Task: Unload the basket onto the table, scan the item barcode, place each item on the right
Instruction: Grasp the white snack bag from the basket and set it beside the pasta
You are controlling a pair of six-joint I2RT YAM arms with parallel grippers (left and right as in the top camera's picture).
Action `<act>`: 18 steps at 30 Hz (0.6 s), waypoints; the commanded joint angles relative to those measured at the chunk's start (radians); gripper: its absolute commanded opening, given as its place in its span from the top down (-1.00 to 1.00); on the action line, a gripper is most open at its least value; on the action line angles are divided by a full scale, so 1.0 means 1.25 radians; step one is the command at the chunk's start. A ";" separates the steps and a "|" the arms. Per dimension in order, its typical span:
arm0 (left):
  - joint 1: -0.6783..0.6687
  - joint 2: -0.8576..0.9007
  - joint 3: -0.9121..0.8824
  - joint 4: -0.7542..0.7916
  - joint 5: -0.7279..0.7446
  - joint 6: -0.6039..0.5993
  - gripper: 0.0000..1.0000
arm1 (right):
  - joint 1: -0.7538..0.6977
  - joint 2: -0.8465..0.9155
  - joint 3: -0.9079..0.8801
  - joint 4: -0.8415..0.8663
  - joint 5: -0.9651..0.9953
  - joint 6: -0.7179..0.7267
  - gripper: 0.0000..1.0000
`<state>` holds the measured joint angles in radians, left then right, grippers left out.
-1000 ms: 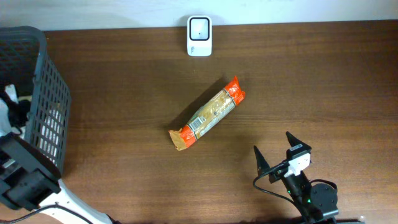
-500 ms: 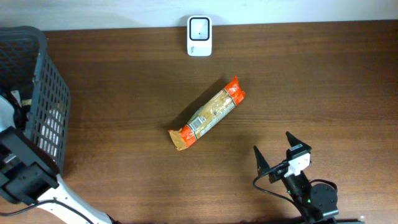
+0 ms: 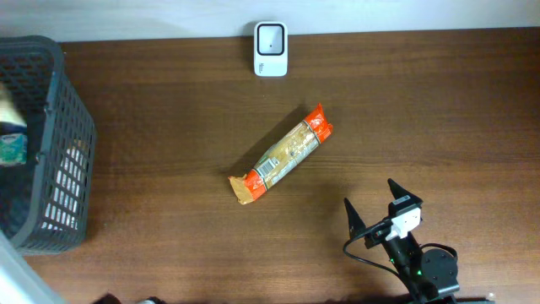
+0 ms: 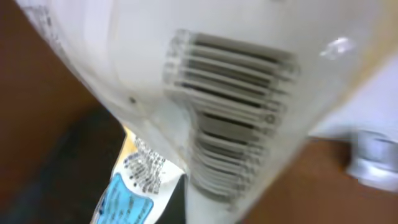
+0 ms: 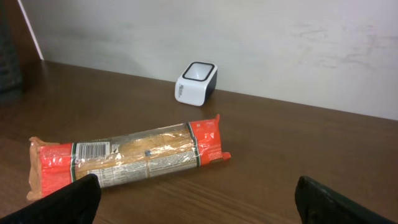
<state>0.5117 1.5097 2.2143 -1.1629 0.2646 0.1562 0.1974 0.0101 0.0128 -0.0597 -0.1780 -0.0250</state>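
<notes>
Left arm (image 3: pixel 18 272) is swinging off its spot by the near corner of the basket (image 3: pixel 63 169). Where its dark body was sitting a second ago, only a pale blur is showing at the frame's edge, and a teal-and-beige packet (image 3: pixel 8 139) is now showing over the basket's left side. Pasta packet, scanner and right arm are not budging.

The left claw is pressing together, though its fingers are not showing anywhere, so I cannot tell whether anything thin is pinched between them. Its wrist camera is staring point-blank at a white pack (image 4: pixel 230 106) with a barcode on it, a blue-and-white packet (image 4: pixel 127 193) just under that (all badly blurred). My guess is it is lifting the white pack out of the basket to scan.

The pasta packet (image 3: pixel 283 154) is lying flat and slantwise mid-tabletop (image 3: pixel 422 101), its barcode (image 5: pixel 90 150) facing up near the lower-left end. That is handy for a pick, but it is pointing nowhere near a reader. The scanner (image 3: pixel 271 37) is standing at the far edge, window up, well apart from the packet, so an item probably has to be carried over and turned to it.

The right claw (image 3: pixel 369 192) is hanging wide apart and empty at the near edge — looking straight at the pasta, probably waiting.
</notes>
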 commanded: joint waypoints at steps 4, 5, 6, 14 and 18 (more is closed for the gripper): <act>-0.362 0.103 -0.248 -0.095 0.002 0.032 1.00 | 0.004 -0.005 -0.006 -0.003 -0.001 0.005 -0.98; -0.407 0.129 -0.323 -0.050 -0.005 0.032 1.00 | 0.004 -0.005 -0.006 -0.003 -0.001 0.005 -0.98; -0.451 0.163 -0.404 0.013 -0.006 0.031 1.00 | 0.004 -0.005 -0.006 -0.003 -0.001 0.005 -0.97; -0.571 0.381 -0.553 0.182 -0.008 0.028 0.47 | 0.004 -0.005 -0.006 -0.003 -0.001 0.005 -0.97; -0.571 0.372 -0.512 0.186 -0.007 -0.008 -0.99 | 0.004 -0.005 -0.006 -0.003 -0.001 0.005 -0.98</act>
<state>-0.2047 1.9900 1.5223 -0.9218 0.2543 0.1753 0.1974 0.0101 0.0128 -0.0601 -0.1783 -0.0257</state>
